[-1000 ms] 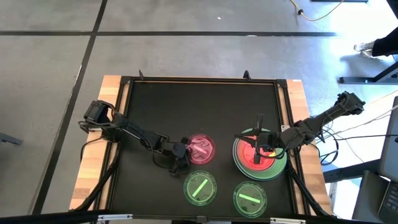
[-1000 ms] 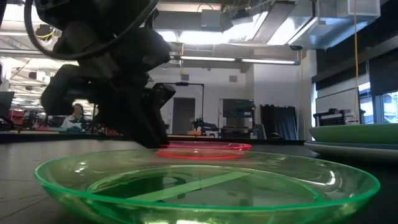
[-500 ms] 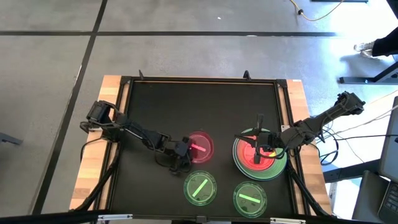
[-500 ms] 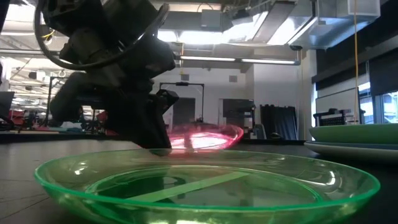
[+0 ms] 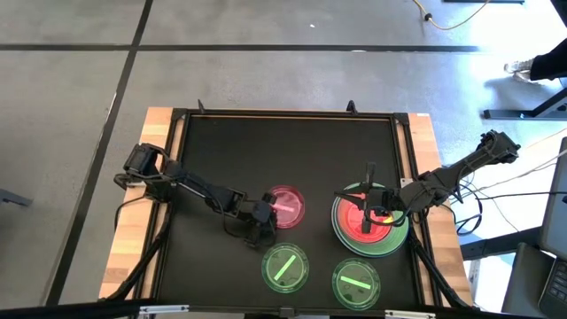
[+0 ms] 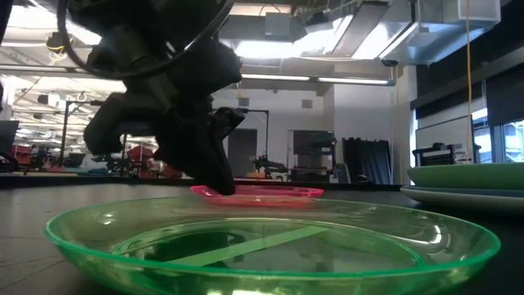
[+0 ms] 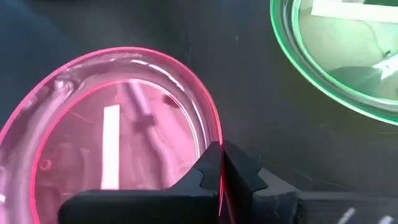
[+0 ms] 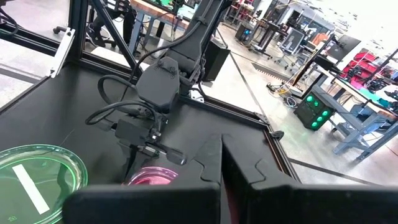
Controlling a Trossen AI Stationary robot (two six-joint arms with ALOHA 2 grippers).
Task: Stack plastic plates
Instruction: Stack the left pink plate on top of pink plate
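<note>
My left gripper (image 5: 263,215) (image 6: 219,184) (image 7: 220,171) is shut on a small translucent pink plate (image 5: 287,204) (image 6: 270,192) (image 7: 112,137) with a pale centre stripe, at mid-table. My right gripper (image 5: 370,215) (image 8: 221,158) is shut and stands over the stack of plates (image 5: 390,241) (image 6: 467,176) near the right edge. The stack has a large green plate under a red-pink one. I cannot tell whether the gripper touches it. Two small green striped plates (image 5: 285,266) (image 5: 354,282) lie flat near the near edge. My left gripper pinches the pink plate's rim (image 7: 216,134) on the plate's left side, the rim passing edge-on between the two fingers. The fingers come from the table's left, slanting down. The plate sits about level; whether its right part rests on the table I cannot tell.
The black mat has a raised frame (image 5: 283,113) and wooden borders (image 5: 133,221). The nearer green plate (image 6: 270,238) (image 7: 336,56) lies close beside the left gripper. Bare mat spreads across the far half of the table. The room behind holds benches and equipment.
My left gripper has shifted slightly toward the table's right while holding the pink plate's rim. The plate lay flat a second ago, then tipped up on the gripper's side, and now sits about level again, slightly farther from the near edge. The right arm kept still.
</note>
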